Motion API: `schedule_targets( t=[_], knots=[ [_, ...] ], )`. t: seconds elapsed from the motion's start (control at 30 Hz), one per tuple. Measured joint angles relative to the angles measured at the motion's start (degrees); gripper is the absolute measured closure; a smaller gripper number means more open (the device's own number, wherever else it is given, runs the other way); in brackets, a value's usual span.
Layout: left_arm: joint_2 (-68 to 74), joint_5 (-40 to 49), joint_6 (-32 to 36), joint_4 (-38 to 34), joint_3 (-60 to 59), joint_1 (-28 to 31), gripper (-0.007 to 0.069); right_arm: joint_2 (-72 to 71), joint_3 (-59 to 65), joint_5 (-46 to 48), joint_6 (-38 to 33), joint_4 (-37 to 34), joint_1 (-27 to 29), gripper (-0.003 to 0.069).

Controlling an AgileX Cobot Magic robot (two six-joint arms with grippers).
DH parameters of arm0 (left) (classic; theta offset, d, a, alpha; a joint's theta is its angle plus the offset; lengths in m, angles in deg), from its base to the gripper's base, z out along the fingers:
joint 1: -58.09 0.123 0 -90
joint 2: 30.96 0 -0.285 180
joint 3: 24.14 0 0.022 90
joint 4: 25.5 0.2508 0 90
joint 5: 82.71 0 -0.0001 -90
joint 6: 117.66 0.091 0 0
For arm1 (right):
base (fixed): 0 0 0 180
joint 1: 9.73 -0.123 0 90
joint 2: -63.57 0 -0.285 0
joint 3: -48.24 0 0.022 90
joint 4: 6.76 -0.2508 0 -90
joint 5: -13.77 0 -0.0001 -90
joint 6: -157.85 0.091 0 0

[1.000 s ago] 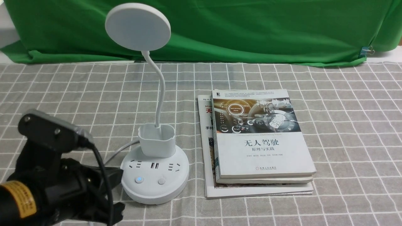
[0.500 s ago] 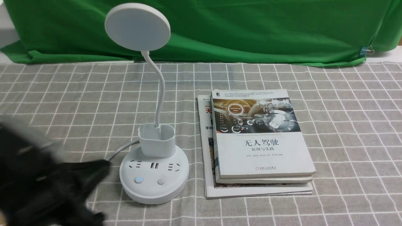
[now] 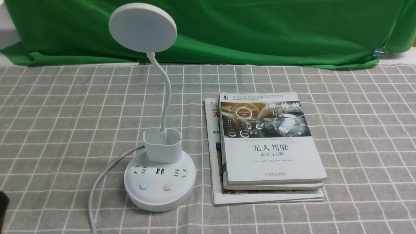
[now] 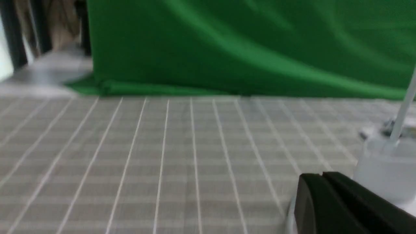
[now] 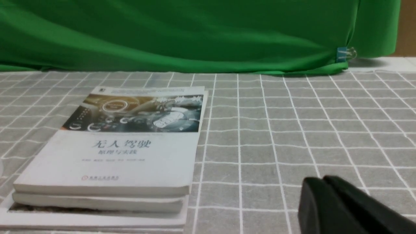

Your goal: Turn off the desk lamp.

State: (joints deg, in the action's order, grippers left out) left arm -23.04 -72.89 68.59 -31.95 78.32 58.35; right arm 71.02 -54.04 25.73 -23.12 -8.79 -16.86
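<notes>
The white desk lamp (image 3: 160, 182) stands left of centre on the checked cloth. Its disc head (image 3: 142, 27) is up at the back and looks unlit. Its cup holder (image 3: 162, 145) sits on the round base. The base has two buttons, the left one (image 3: 144, 186) glowing blue, the right one (image 3: 167, 187) plain. My left gripper (image 4: 321, 177) is shut and empty, well above the cloth, with the lamp's cup (image 4: 386, 169) just beyond it. Only a dark sliver of that arm (image 3: 2, 204) shows in the front view. My right gripper (image 5: 323, 180) is shut and empty over bare cloth.
A stack of books (image 3: 269, 149) lies right of the lamp; it also shows in the right wrist view (image 5: 123, 146). The lamp's white cord (image 3: 94, 191) runs from the base to the front edge. A green cloth (image 3: 260, 29) hangs at the back.
My left arm has pulled back from beside the lamp base to the lower left, almost out of the front view. The lamp's cord is now uncovered. The lamp and books have not moved.
</notes>
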Motion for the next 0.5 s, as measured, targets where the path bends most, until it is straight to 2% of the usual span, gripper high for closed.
schedule_targets(
  t=[0.1,0.5],
  knots=[
    [-0.2,3.3,0.0,-0.4,-0.1,-0.6,0.0624,0.0,0.0,-0.1,0.0,0.0,0.0,0.0624],
    [-0.3,3.7,-0.1,-1.6,-0.1,-1.2,0.0624,0.0,0.0,-0.1,0.0,0.0,0.0,0.0624]
  ],
)
